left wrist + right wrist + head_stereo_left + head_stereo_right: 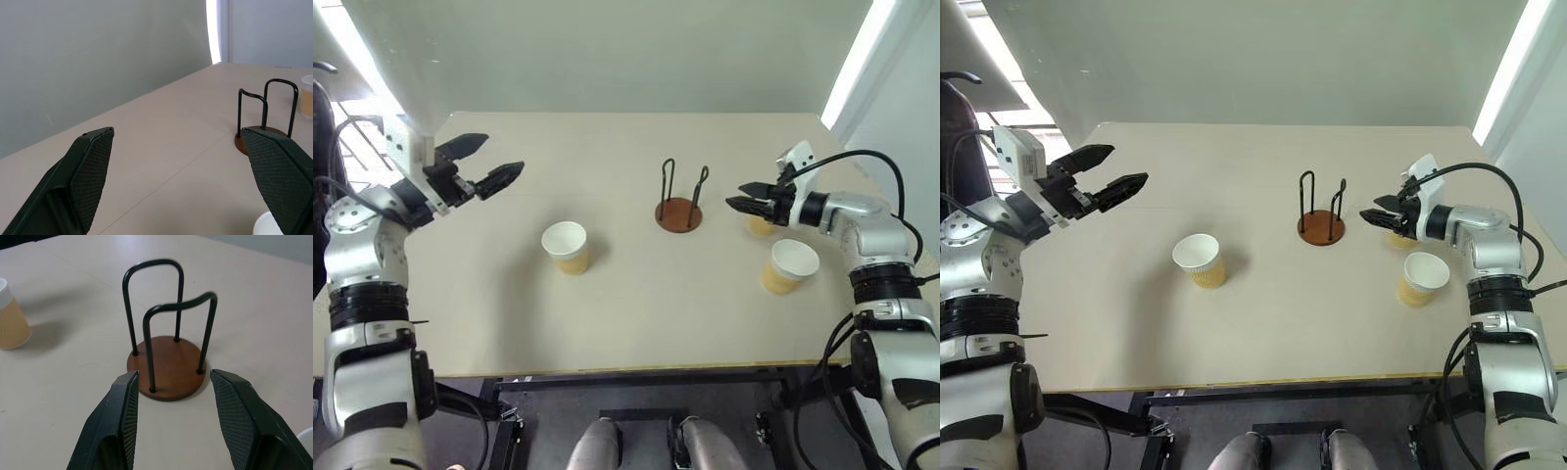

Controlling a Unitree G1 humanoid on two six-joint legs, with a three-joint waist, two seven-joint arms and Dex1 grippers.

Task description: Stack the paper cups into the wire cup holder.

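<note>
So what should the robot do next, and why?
Probably lower the right gripper onto the cup just beneath it and close. Its jaws are open and empty, the wire cup holder holds no cup, and all three cups stand on the table.

Beige table (636, 313), grey wall (607, 49) behind, dark floor below

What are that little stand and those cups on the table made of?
The stand: its round base looks like reddish-brown wood with a smooth, faintly glossy finish, and its two loops are thin black wire, probably coated metal. The cups look like paper: tan, faintly ribbed outside, matte white inside with a rolled rim.
</note>
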